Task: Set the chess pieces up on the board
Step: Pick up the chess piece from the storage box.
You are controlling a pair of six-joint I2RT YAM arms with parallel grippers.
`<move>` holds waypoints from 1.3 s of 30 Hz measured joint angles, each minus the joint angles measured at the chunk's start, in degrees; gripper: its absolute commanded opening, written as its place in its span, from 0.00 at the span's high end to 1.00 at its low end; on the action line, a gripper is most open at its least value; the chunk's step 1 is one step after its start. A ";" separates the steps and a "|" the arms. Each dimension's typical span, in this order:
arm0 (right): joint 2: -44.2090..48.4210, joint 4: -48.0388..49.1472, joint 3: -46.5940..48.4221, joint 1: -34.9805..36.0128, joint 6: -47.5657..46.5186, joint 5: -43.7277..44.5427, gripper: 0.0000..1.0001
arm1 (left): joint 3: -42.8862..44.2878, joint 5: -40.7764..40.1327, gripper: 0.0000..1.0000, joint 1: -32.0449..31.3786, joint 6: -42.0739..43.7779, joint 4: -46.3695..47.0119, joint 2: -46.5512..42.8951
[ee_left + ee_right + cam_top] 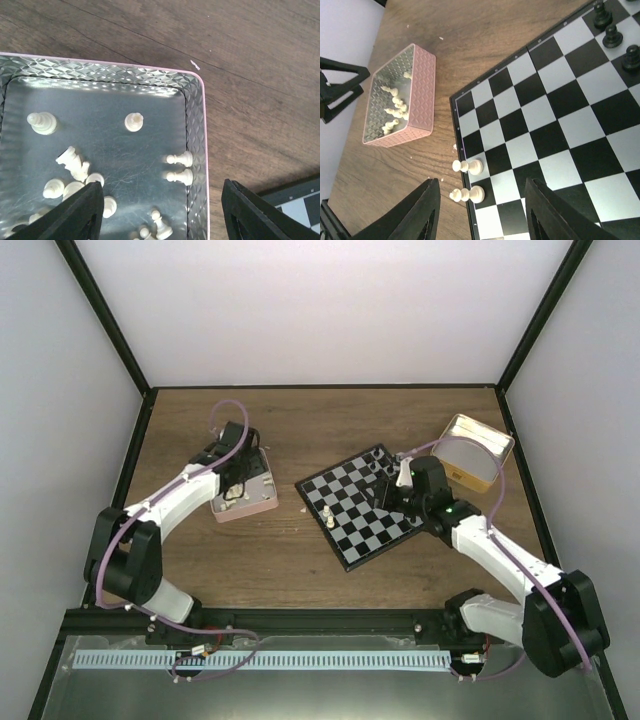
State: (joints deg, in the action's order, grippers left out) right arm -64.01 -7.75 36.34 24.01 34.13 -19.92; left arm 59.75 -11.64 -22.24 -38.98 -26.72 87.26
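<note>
Left wrist view: the left gripper (162, 202), jaws apart and empty, hangs over the pink tin (196, 140), cream chess pieces (181, 159) lying straight below. The board (365, 525) sits well apart, off to its right.

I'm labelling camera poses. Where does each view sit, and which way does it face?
Top external: above and behind, looking down at the table; left arm, right arm show.
Left wrist: over the pink tin, facing down; left fingers show.
Right wrist: above the board, facing its white pawns; right fingers show.
Both wrist views share the pink tin and the board.
</note>
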 measured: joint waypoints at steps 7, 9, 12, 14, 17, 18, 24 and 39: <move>-1.18 -0.96 0.26 0.96 -1.53 1.09 0.53 | 0.11 0.85 0.55 1.22 1.84 1.40 4.57; -1.18 -1.05 0.26 0.96 -1.88 1.14 0.53 | 0.31 1.03 0.58 1.49 2.34 1.38 6.27; -1.20 -1.11 0.26 0.96 -2.21 1.16 0.53 | 1.51 1.07 0.58 2.08 3.48 1.40 9.18; -1.25 -1.20 0.26 0.96 -2.38 1.18 0.53 | 2.67 1.07 0.59 2.64 4.20 1.42 11.17; -1.29 -1.25 0.26 0.96 -2.60 1.31 0.53 | 4.87 0.87 0.63 3.61 5.25 1.55 13.97; -1.29 -1.25 0.26 0.96 -2.64 1.31 0.53 | 5.66 0.63 0.64 3.87 5.75 1.77 14.95; -1.22 -1.73 0.26 0.96 -3.23 1.53 0.53 | 9.46 0.11 0.71 4.74 7.63 2.45 20.57; -0.20 -3.13 0.24 0.96 -3.65 2.14 0.52 | 9.64 -1.66 0.93 3.96 9.14 1.49 19.23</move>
State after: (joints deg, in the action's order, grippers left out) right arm -64.20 -10.87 36.58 24.97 30.48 -17.78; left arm 69.38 -13.30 -18.28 -29.85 -25.23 106.50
